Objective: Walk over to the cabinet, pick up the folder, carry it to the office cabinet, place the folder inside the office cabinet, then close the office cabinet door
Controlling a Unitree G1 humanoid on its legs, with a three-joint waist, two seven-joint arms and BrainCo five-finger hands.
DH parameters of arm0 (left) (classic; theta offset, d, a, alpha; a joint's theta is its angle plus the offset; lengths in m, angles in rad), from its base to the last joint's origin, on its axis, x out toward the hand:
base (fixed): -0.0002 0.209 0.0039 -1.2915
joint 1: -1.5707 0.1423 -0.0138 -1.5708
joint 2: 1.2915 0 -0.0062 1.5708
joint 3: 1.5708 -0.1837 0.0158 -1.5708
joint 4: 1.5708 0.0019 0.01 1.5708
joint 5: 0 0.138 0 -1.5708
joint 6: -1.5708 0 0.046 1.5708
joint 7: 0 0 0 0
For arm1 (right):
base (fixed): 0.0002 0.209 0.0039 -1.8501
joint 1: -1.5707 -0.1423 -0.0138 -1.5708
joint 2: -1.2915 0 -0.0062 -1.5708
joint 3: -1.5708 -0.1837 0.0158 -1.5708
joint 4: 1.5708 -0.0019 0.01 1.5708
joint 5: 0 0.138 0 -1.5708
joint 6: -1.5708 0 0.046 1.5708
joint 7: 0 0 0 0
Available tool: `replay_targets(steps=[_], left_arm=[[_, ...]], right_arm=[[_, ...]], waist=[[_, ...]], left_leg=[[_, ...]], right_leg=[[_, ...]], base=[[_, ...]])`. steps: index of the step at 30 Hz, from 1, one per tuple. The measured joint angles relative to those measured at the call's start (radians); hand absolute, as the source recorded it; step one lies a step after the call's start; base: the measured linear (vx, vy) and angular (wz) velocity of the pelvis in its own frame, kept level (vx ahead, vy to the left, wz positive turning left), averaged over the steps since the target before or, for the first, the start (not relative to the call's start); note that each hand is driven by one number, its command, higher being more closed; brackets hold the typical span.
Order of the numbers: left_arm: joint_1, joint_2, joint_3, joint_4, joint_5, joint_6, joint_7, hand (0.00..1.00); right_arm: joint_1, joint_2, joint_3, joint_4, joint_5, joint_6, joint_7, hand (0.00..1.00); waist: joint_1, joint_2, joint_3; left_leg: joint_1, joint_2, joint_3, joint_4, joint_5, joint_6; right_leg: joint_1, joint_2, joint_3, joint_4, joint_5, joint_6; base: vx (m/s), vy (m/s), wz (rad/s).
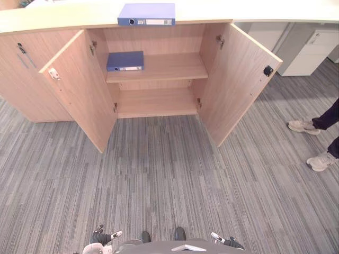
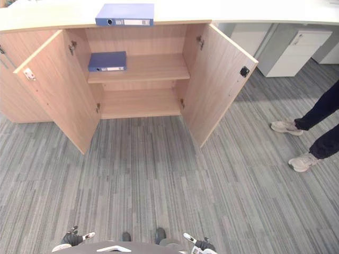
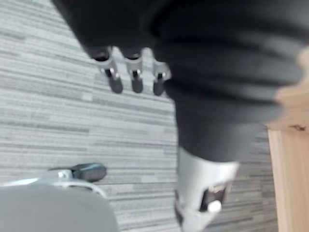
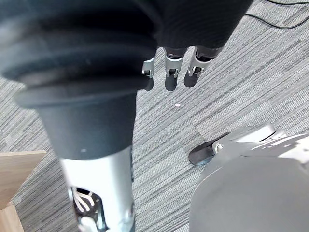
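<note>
Nearest me, at the bottom edge of the head view, my left hand (image 1: 104,237) and right hand (image 1: 226,241) hang low on either side of the body, above the grey striped carpet floor (image 1: 169,180). In the left wrist view the left hand's fingers (image 3: 136,79) point down at the carpet, loose and relaxed, with nothing in them. The right wrist view shows the right hand's fingers (image 4: 171,75) the same way: slack and empty.

Further off, across a stretch of carpet, stands the light wooden office cabinet (image 1: 159,103) with both doors swung wide. The left door (image 1: 82,90) angles out toward me on the left, and the right door (image 1: 238,79), with a small black latch (image 1: 268,70) at its upper corner, angles out on the right.

Inside, at the left end of the upper shelf (image 1: 175,66), a blue ring-binder folder (image 1: 125,61) lies flat with its spine toward me. A second blue folder (image 1: 146,14) lies flat on the pale countertop (image 1: 53,20) directly above the open compartment. Both are well apart from my hands.

To the right of the right door, a person's dark trouser legs and pale shoes (image 1: 303,126) stand on the carpet. A white drawer unit (image 1: 312,47) sits at the far right.
</note>
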Motion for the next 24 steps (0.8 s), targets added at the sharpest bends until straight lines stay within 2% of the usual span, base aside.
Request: replay_targets(steps=[1, 2, 4, 5, 6, 7, 9, 11, 13, 14, 15, 16, 17, 19, 21, 23, 24], left_arm=[[-0.008, 0.006, 0.002, -0.004, -0.001, 0.0, 0.0, 0.0], [-0.011, 0.01, 0.002, -0.006, -0.001, 0.0, 0.0, 0.0], [-0.021, 0.018, 0.001, -0.018, -0.002, 0.0, 0.002, 0.0], [-0.025, 0.018, 0.001, -0.018, -0.001, 0.0, 0.003, 0.0], [-0.033, 0.018, 0.002, -0.019, -0.001, 0.001, 0.01, 0.0], [-0.033, 0.018, 0.007, -0.019, -0.001, 0.001, 0.014, 0.0], [-0.036, 0.016, 0.008, -0.018, -0.001, 0.001, 0.015, 0.0], [-0.046, 0.013, 0.008, -0.016, -0.001, 0.001, 0.014, 0.0], [-0.063, -0.004, 0.009, -0.007, -0.001, 0.0, 0.012, 0.0], [-0.068, -0.007, 0.01, -0.001, -0.001, 0.0, 0.011, 0.0], [-0.073, -0.034, 0.03, 0.003, -0.002, 0.0, 0.011, 0.0], [-0.075, -0.05, 0.038, 0.001, -0.002, -0.001, 0.011, 0.0], [-0.08, -0.072, 0.052, -0.002, -0.001, -0.005, 0.008, 0.0], [-0.079, -0.094, 0.1, -0.023, -0.002, -0.006, 0.007, 0.0], [-0.072, -0.111, 0.16, -0.059, -0.017, -0.006, 0.007, 0.0], [-0.076, -0.112, 0.176, -0.089, -0.025, -0.008, 0.009, 0.0], [-0.079, -0.114, 0.179, -0.104, -0.031, -0.01, 0.009, 0.0]], right_arm=[[-0.01, 0.004, 0.0, -0.007, 0.0, 0.0, 0.0, 0.0], [-0.011, 0.008, 0.001, -0.011, 0.0, 0.0, 0.0, 0.0], [-0.004, 0.02, 0.001, -0.051, 0.0, -0.001, 0.001, 0.0], [-0.003, 0.021, 0.002, -0.059, 0.0, -0.002, 0.001, 0.0], [-0.003, 0.022, 0.005, -0.079, 0.001, -0.002, 0.001, 0.0], [-0.001, 0.022, 0.006, -0.078, 0.001, -0.003, 0.001, 0.0], [0.0, 0.021, 0.006, -0.078, 0.001, -0.003, 0.001, 0.0], [-0.002, 0.019, 0.006, -0.078, 0.001, -0.003, 0.0, 0.0], [0.01, 0.021, 0.006, -0.077, 0.001, -0.004, 0.0, 0.0], [0.017, 0.023, 0.004, -0.076, 0.001, -0.003, 0.0, 0.0], [0.023, 0.022, -0.008, -0.078, 0.01, -0.003, 0.001, 0.0], [0.017, 0.016, -0.01, -0.079, 0.009, -0.003, 0.001, 0.0], [0.019, 0.014, -0.01, -0.084, 0.009, -0.012, 0.001, 0.0], [0.026, 0.01, -0.01, -0.106, 0.01, -0.019, 0.0, 0.0], [0.038, 0.001, 0.007, -0.118, 0.01, -0.016, -0.005, 0.0], [0.036, 0.004, 0.017, -0.127, 0.014, -0.016, -0.016, 0.0], [0.034, 0.005, 0.03, -0.146, 0.023, -0.015, -0.019, 0.0]], waist=[[0.0, -0.005, 0.017], [0.0, -0.01, 0.024], [0.005, -0.022, 0.051], [0.006, -0.017, 0.056], [0.001, -0.012, 0.065], [0.001, -0.014, 0.067], [-0.007, -0.01, 0.068], [-0.023, -0.002, 0.071], [-0.043, 0.0, 0.072], [-0.047, -0.003, 0.072], [-0.054, 0.006, 0.074], [-0.052, 0.023, 0.077], [-0.052, 0.032, 0.082], [-0.052, 0.045, 0.09], [-0.04, 0.052, 0.1], [-0.013, 0.04, 0.105], [0.005, 0.033, 0.103]], left_leg=[[-0.024, 0.003, 0.01, 0.065, -0.045, 0.005], [-0.031, 0.003, 0.012, 0.088, -0.064, 0.008], [-0.035, 0.008, 0.025, 0.162, -0.124, 0.02], [-0.029, 0.011, 0.026, 0.169, -0.13, 0.026], [-0.011, 0.012, 0.025, 0.174, -0.145, 0.037], [0.009, 0.017, 0.025, 0.176, -0.162, 0.031], [0.039, 0.035, 0.019, 0.174, -0.184, 0.018], [0.063, 0.057, 0.0, 0.155, -0.191, 0.005], [0.111, 0.079, -0.029, 0.101, -0.2, -0.036], [0.13, 0.079, -0.038, 0.089, -0.206, -0.047], [0.17, 0.097, -0.056, 0.085, -0.219, -0.07], [0.177, 0.116, -0.054, 0.095, -0.217, -0.085], [0.167, 0.126, -0.053, 0.147, -0.203, -0.112], [0.072, 0.16, -0.05, 0.398, -0.199, -0.117], [-0.098, 0.251, -0.022, 0.845, -0.189, -0.12], [-0.185, 0.295, 0.025, 0.982, -0.212, -0.117], [-0.24, 0.307, 0.056, 0.98, -0.224, -0.108]], right_leg=[[-0.053, -0.004, 0.011, 0.115, -0.063, 0.008], [-0.072, -0.008, 0.012, 0.167, -0.092, 0.013], [-0.158, -0.025, -0.009, 0.404, -0.153, 0.053], [-0.191, -0.028, -0.021, 0.473, -0.156, 0.053], [-0.255, -0.041, -0.055, 0.6, -0.194, 0.036], [-0.288, -0.055, -0.086, 0.654, -0.234, 0.03], [-0.321, -0.061, -0.133, 0.635, -0.262, 0.023], [-0.346, -0.047, -0.162, 0.549, -0.25, 0.009], [-0.356, -0.023, -0.168, 0.357, -0.137, -0.011], [-0.354, -0.028, -0.16, 0.334, -0.107, -0.016], [-0.339, -0.027, -0.174, 0.371, -0.036, -0.047], [-0.334, -0.021, -0.19, 0.397, -0.053, -0.058], [-0.322, -0.022, -0.203, 0.422, -0.102, -0.073], [-0.265, -0.014, -0.213, 0.412, -0.147, -0.086], [-0.138, 0.022, -0.21, 0.347, -0.171, -0.102], [-0.057, 0.036, -0.191, 0.301, -0.184, -0.114], [-0.02, 0.041, -0.172, 0.267, -0.189, -0.114]], base=[[0.03, 0.018, -0.23], [0.07, 0.013, -0.17], [0.05, 0.012, -0.18], [0.11, 0.032, -0.16], [0.18, 0.038, -0.06], [0.23, 0.03, -0.04], [0.24, -0.008, 0.03], [0.36, -0.076, 0.23], [0.49, -0.156, 0.5], [0.53, -0.207, 0.62], [0.44, -0.193, 0.45], [0.53, -0.252, 0.46], [0.49, -0.272, 0.31], [0.48, -0.273, 0.3], [0.49, -0.256, 0.01], [0.41, -0.178, -0.36], [0.31, -0.102, -0.46]])
